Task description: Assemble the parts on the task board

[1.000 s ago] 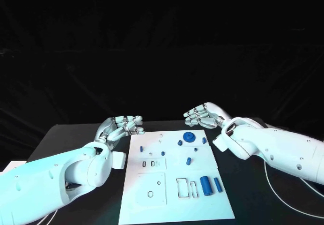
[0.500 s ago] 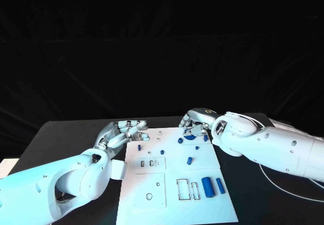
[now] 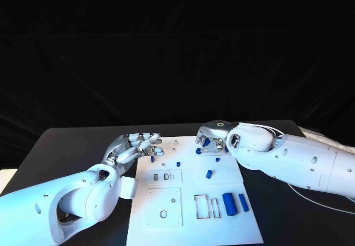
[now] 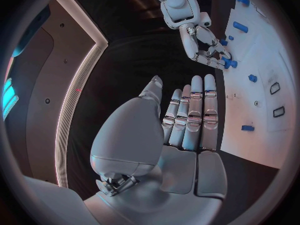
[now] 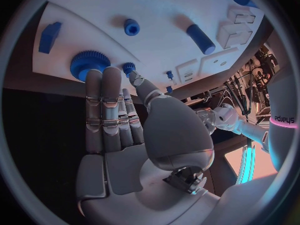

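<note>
On the black worktop (image 3: 74, 141), seen from my head camera, the white task board (image 3: 189, 205) lies in the middle, running away from me. My left robot hand (image 3: 137, 146) sits just beside the board's far left corner, fingers bent and apart, grasping nothing. My right robot hand (image 3: 211, 139) is over the far right part of the board, fingers curled down at a blue part (image 3: 199, 151); from this view I cannot tell whether they grip it. Two blue cylinders (image 3: 234, 203) lie side by side near the board's right edge, beside two narrow rectangular slots (image 3: 205, 206). A short blue peg (image 3: 209, 174) rests near mid-board, and smaller blue pieces (image 3: 178, 164) stand farther up.

From the left wrist camera, my left robot hand (image 4: 181, 130) is released: fingers extended side by side, thumb apart, nothing in the palm. The board (image 4: 262, 60) lies beyond the fingertips. My right robot hand (image 4: 209, 50) reaches down to it, fingertips at a blue part (image 4: 229, 63).

From the right wrist camera, my right robot hand (image 5: 115, 115) has its fingers straight and together, their tips touching a blue toothed wheel (image 5: 89, 64) on the board (image 5: 162, 5). The thumb tip touches a small blue gear (image 5: 129, 67) beside that wheel. Whether the hand grips either part cannot be told. A blue ring piece (image 5: 131, 27), a blue cylinder (image 5: 200, 39) and a blue block (image 5: 49, 37) lie apart on the board.
</note>
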